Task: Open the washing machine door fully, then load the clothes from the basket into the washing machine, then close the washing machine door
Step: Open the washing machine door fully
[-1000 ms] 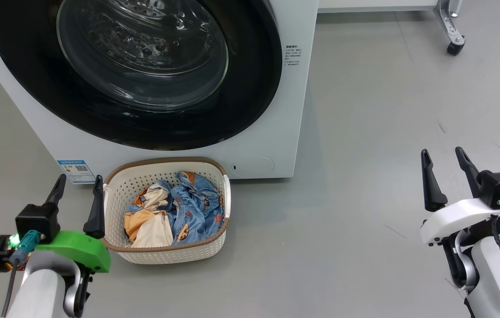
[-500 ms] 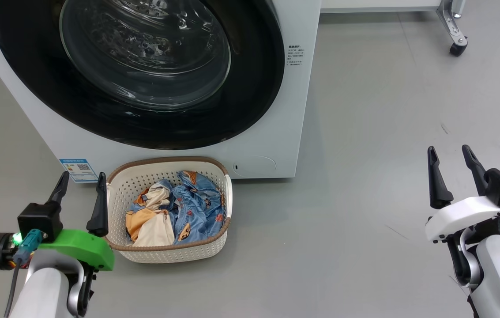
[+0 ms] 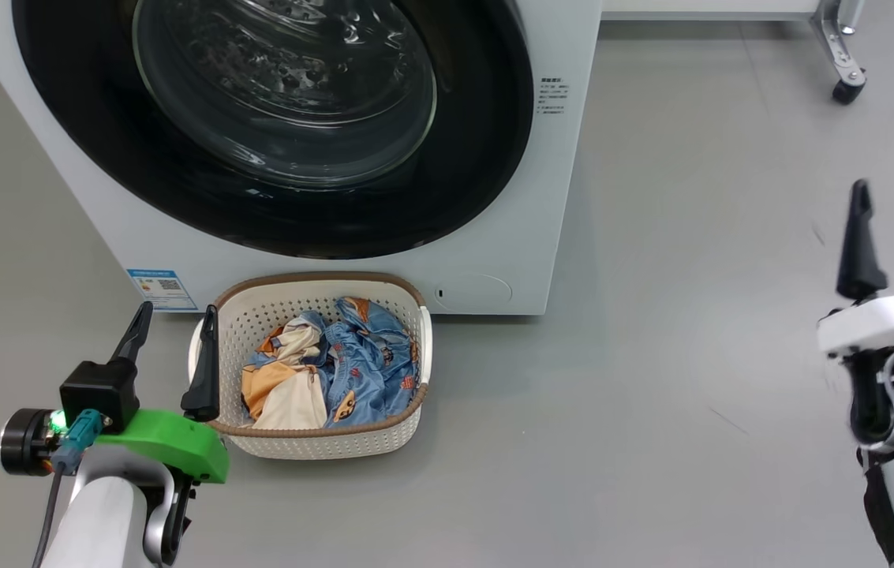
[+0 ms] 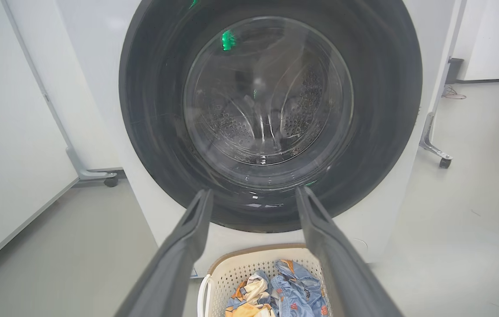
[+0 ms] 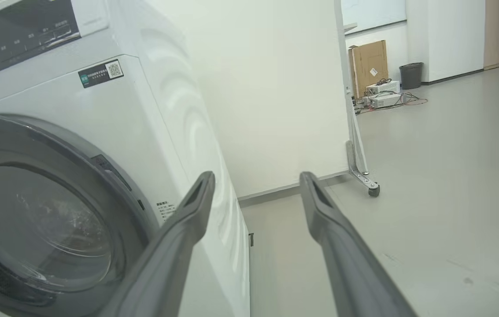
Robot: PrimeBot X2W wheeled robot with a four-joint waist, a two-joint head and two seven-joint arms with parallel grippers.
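Note:
The white washing machine (image 3: 565,181) stands ahead with its round black-ringed glass door (image 3: 281,118) shut flat against the front. On the floor just below it sits the cream basket (image 3: 320,442), holding the blue printed clothes (image 3: 360,371) with an orange and cream piece. My left gripper (image 3: 174,319) is open and empty, its right finger at the basket's left rim. In the left wrist view the left gripper (image 4: 253,196) points at the door (image 4: 271,110), above the basket (image 4: 231,273). My right gripper (image 3: 888,205) hangs open and empty over bare floor at far right. The right wrist view shows the right gripper (image 5: 256,180) beside the washing machine (image 5: 143,132).
A wheeled metal leg of a white panel (image 3: 845,67) stands at the back right. Another panel on castors (image 4: 95,176) flanks the machine's left. Grey floor stretches to the right of the machine. A cardboard box, a bin and devices (image 5: 381,83) lie far off.
The head camera has swung, shifting the whole picture right and slightly up. My right gripper has risen in the view, further than that shift. The left gripper keeps its place beside the basket.

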